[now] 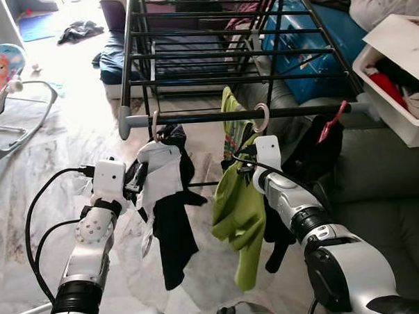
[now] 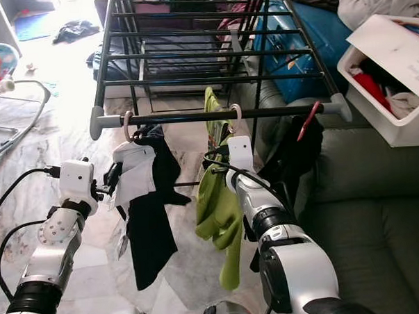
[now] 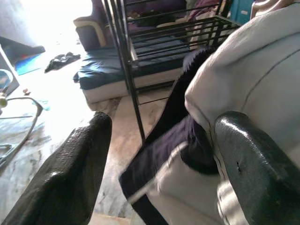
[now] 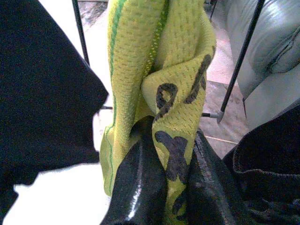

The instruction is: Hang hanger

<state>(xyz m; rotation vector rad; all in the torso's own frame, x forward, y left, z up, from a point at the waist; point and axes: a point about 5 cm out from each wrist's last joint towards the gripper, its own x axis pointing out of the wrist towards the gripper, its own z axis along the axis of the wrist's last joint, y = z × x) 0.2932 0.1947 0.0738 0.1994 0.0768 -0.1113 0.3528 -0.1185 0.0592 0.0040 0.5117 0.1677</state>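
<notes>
A drying rack [image 1: 240, 55] is seen at twelve o'clock, its front rail [image 1: 246, 114] running from nine to three o'clock. Three hangers are hooked over that rail: a pale hook [image 1: 155, 124] toward ten o'clock carrying a white and black garment [image 1: 164, 201], a pale hook [image 1: 262, 117] near the centre carrying a green jersey [image 1: 238, 211], and a red hanger [image 1: 331, 123] toward two o'clock with dark clothing [image 1: 313, 152].

The right gripper [image 4: 168, 187] is clamped on a fold of the green jersey just below its hook, the mesh being pinched between both fingers. The left gripper [image 3: 159, 173] is held with its fingers spread apart beside the white and black garment; one finger [image 3: 253, 164] is touching the cloth, but nothing is gripped.

The green jersey's hanger appears to be seated on the rail already, so the hanging step is judged to be at its end. What is called for next is a release of the jersey and a withdrawal of the right arm toward six o'clock, without the fabric being dragged and the hook pulled off the rail.
</notes>
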